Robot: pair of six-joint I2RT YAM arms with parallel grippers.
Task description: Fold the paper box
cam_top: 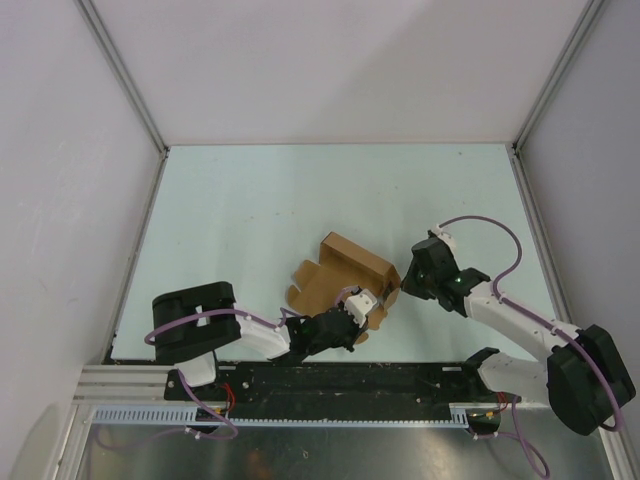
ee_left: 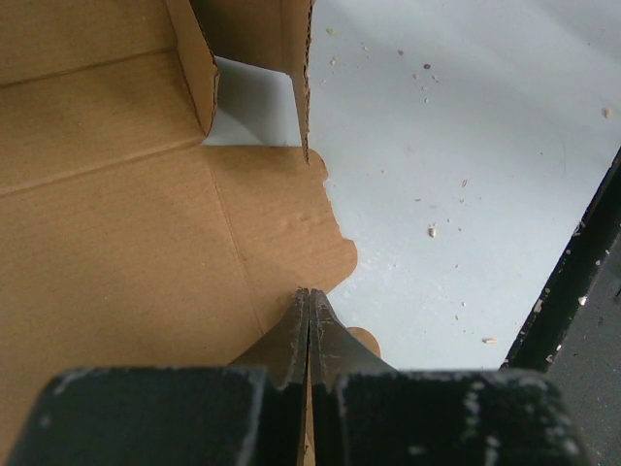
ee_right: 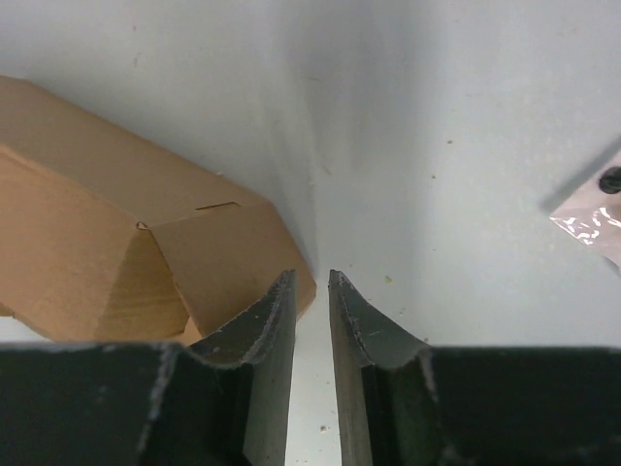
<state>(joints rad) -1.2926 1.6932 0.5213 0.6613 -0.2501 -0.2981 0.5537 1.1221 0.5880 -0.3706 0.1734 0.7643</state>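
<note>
On the pale table (cam_top: 250, 200), the half-folded paper box (cam_top: 350, 265) has the left gripper (ee_left: 309, 299) pressed together at its six-o'clock flap and the right gripper (ee_right: 310, 283) narrowly parted, empty, at three o'clock, likely to push that side wall upright next.

- Paper box (cam_top: 340, 280): plain brown corrugated cardboard, matt, with fine ribbing in the sheet and slightly fuzzy die-cut edges.
- Table (cam_top: 250, 200) under the paper box: pale, smooth, low-sheen surface dotted with small crumbs.
- Left gripper (ee_left: 309, 291) over the paper box: black matt fingers, scuffed and dusty.
- Right gripper (ee_right: 310, 277) beside the paper box's corner: dark matt fingers with worn, greyish edges.
- Packet (ee_right: 592, 218) well apart from the paper box: silvery film, glossy and crinkled.
- Rail (cam_top: 130, 378) nearer than the paper box: bare brushed metal.
</note>
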